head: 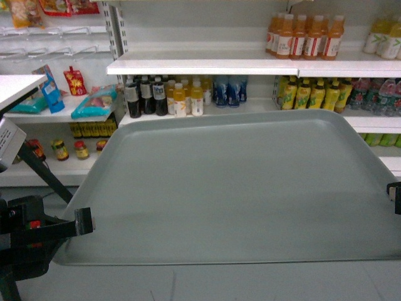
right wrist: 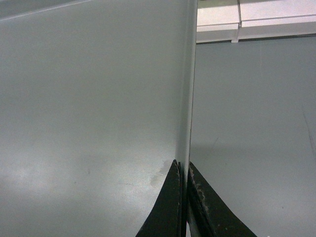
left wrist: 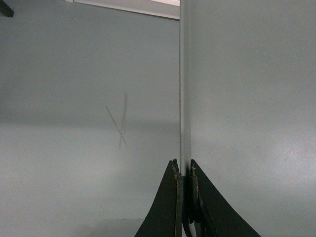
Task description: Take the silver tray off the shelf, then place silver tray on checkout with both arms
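The silver tray fills the middle of the head view, held level in the air in front of the shelf, clear of its boards. My left gripper is shut on the tray's left rim. My right gripper pinches the right rim at the frame's edge. In the left wrist view the gripper clamps the tray edge-on; the right wrist view shows the same, gripper on tray. A white flat top juts in at far left; I cannot tell whether it is the checkout.
Shelf boards behind the tray carry orange juice bottles, dark and yellow bottles and green-yellow bottles. Snack packs and jars fill the left bay. Grey floor lies below the tray. A black stand leg slants at left.
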